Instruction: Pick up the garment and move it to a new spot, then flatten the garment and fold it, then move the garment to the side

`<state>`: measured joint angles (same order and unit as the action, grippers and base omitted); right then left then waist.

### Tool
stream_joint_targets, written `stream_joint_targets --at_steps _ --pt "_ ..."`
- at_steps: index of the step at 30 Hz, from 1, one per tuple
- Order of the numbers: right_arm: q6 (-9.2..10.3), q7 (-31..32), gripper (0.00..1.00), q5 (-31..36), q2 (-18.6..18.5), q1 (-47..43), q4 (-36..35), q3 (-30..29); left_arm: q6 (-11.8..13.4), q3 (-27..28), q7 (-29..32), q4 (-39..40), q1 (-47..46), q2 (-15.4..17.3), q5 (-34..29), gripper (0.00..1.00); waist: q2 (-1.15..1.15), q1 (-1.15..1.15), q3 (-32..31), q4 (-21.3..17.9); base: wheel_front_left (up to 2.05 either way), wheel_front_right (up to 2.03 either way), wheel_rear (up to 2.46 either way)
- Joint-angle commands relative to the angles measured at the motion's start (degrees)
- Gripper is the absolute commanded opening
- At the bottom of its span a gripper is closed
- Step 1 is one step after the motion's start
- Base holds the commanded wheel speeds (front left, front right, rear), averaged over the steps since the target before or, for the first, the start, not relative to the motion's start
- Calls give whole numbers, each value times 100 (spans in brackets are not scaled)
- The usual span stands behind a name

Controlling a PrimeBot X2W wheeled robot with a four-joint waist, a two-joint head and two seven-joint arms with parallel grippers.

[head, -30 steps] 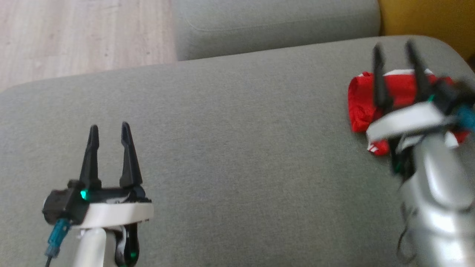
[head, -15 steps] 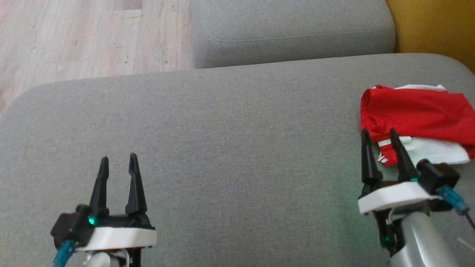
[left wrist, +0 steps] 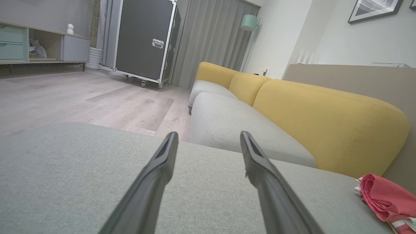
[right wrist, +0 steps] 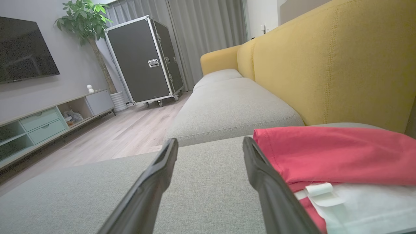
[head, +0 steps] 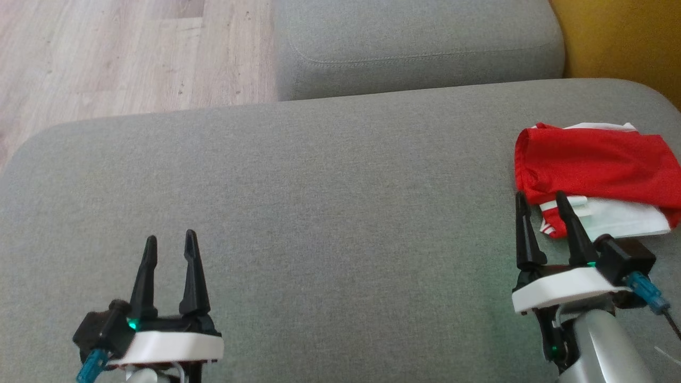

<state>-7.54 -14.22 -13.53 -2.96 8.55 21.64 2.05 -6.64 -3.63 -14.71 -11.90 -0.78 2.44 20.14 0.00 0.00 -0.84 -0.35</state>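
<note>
Grey fabric sofa seat (head: 340, 175) forms the work surface. A second grey cushion (head: 415, 48) lies beyond it, a yellow backrest (head: 617, 42) stands at the far right, and pale wood floor (head: 106, 53) shows at the far left.

Left hand (head: 171, 236): released, both dark fingers (head: 192, 276) parted with nothing between them. It sits low over the near left part of the seat, tips pointing away from the robot. Bare grey fabric surrounds it, and it is well apart from the garment (head: 590, 165).

Right hand (head: 540, 194): likewise released, its two fingers spread and holding nothing. It sits at the near right of the seat. Its outer fingertip lies at the near left corner of the garment; whether it touches the cloth cannot be determined. The inner finger stands over bare cushion fabric.

Garment: red cloth with a white portion along its near edge, folded into a compact, roughly rectangular bundle. It lies flat on the right end of the seat, close to the yellow backrest, and is held by neither hand. The right wrist view shows a small white tab (right wrist: 320, 190) on the white portion, just beside the outer finger.

Surroundings, right wrist view: a large black wheeled case (right wrist: 143, 61) before grey curtains (right wrist: 208, 35), a potted plant (right wrist: 84, 19), a dark screen (right wrist: 26, 55) on the wall and a low cabinet (right wrist: 42, 120) beneath it.
</note>
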Motion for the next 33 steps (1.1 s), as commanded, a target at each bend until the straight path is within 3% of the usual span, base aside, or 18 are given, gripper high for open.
stream_joint_targets --at_steps 1,10,11,14,33 --pt "5 -77 100 61 8 195 -208 160 -50 194 -29 156 -185 43 29 100 0 0 -3 -8 0 0 0" --pt "5 -77 100 83 8 178 -170 216 -73 186 -29 193 -128 43 263 100 0 0 -31 -46 0 0 0" --pt "0 3 0 44 2 -1 25 71 -45 -2 0 -17 4 -3 267 0 0 0 -30 -46 0 0 0" --pt "0 23 0 13 13 -111 251 76 -44 -12 10 -254 77 -10 296 0 0 0 -30 -46 0 0 0" --pt "1 336 0 -1191 12 -134 94 -66 -50 120 312 -252 -17 18 1374 0 0 0 -10 -34 0 0 0"
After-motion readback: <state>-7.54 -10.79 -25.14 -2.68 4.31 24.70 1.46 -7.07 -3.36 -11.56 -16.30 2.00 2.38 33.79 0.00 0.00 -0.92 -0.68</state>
